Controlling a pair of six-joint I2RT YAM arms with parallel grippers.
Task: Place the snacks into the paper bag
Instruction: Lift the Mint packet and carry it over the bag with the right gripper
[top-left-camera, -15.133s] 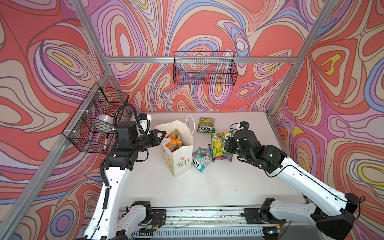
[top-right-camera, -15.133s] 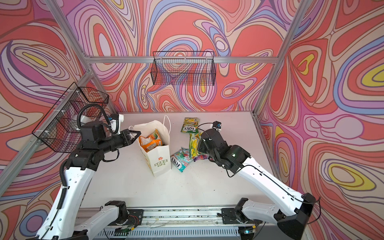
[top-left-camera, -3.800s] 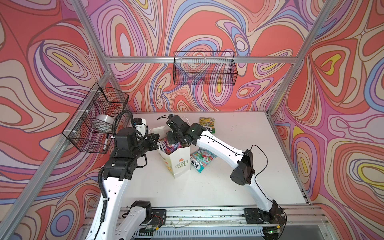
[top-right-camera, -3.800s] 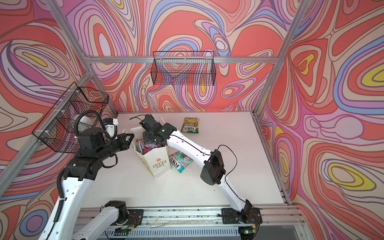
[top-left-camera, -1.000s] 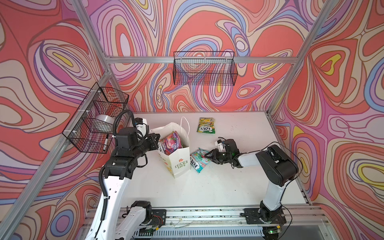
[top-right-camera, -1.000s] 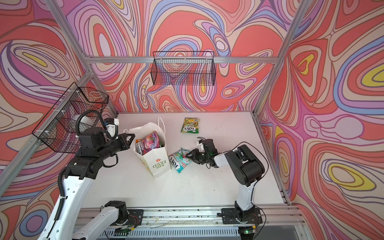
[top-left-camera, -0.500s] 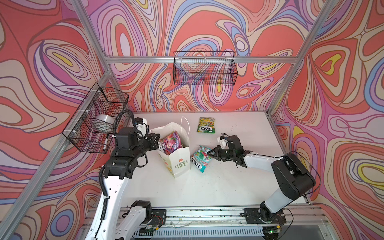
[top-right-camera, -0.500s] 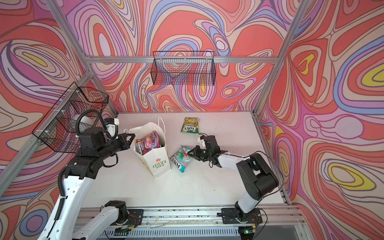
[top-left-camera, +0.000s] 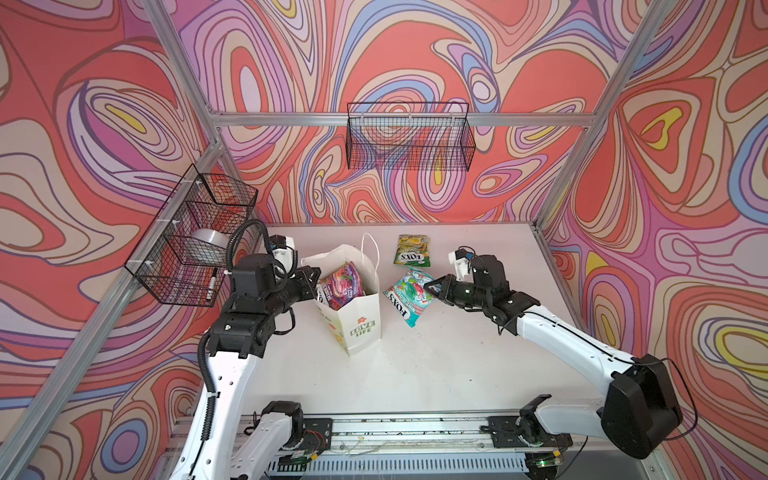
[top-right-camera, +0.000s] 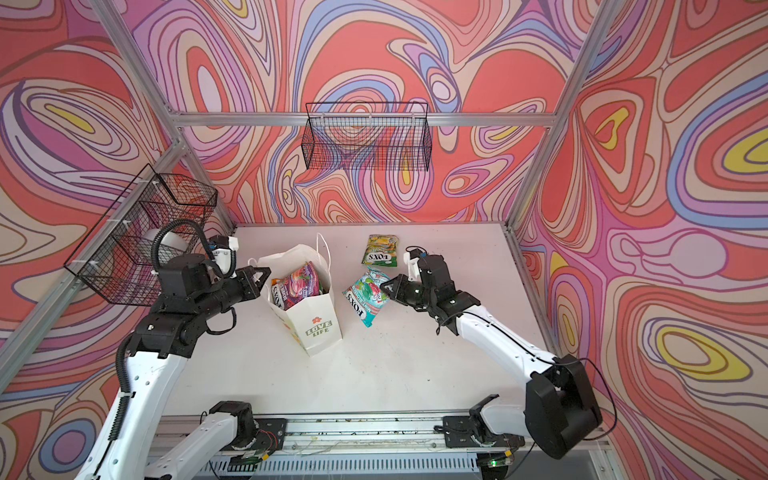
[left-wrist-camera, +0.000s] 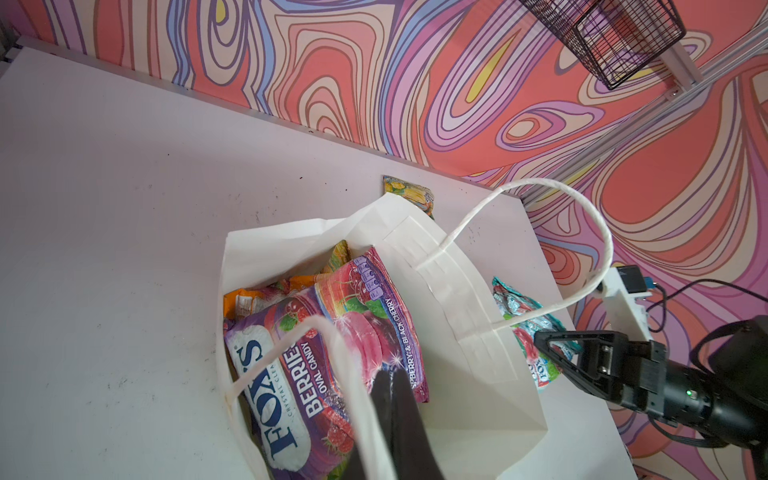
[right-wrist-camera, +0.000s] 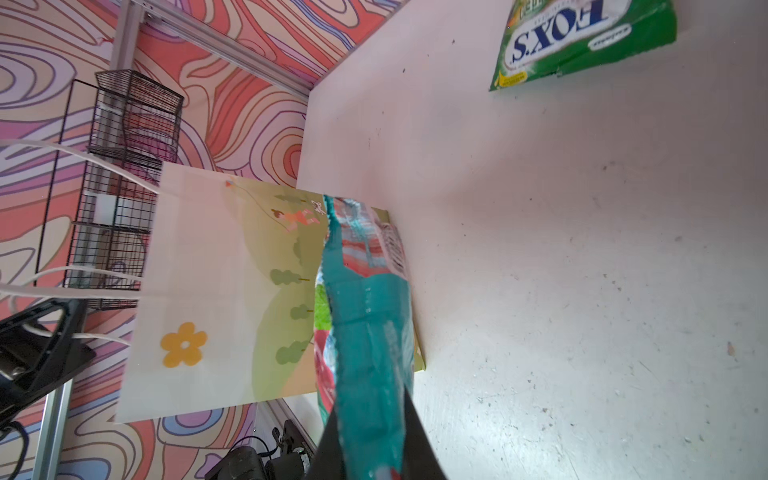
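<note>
The paper bag (top-left-camera: 359, 328) stands upright near the middle of the white table (top-left-camera: 415, 374), with its mouth open. The left gripper (top-left-camera: 311, 279) is closed tight on the bag's near rim, next to a cord handle (left-wrist-camera: 598, 232). Inside, a shiny purple packet (top-left-camera: 341, 286) lies below the rim, and an orange packet (left-wrist-camera: 249, 300) sits behind it.

The right gripper (top-left-camera: 432, 286) is squeezed shut on one edge of a teal packet (top-left-camera: 409, 299) — it hangs tilted just beside the bag's picture side, with a thin gap between them. I cannot tell if its low corner touches the table.

A green packet (top-left-camera: 411, 250) lies flat toward the back wall. A wide stretch of table lies in front of the bag. The packets are glossy and crinkly; the bag is smooth, stiff paper with sharp folds.
</note>
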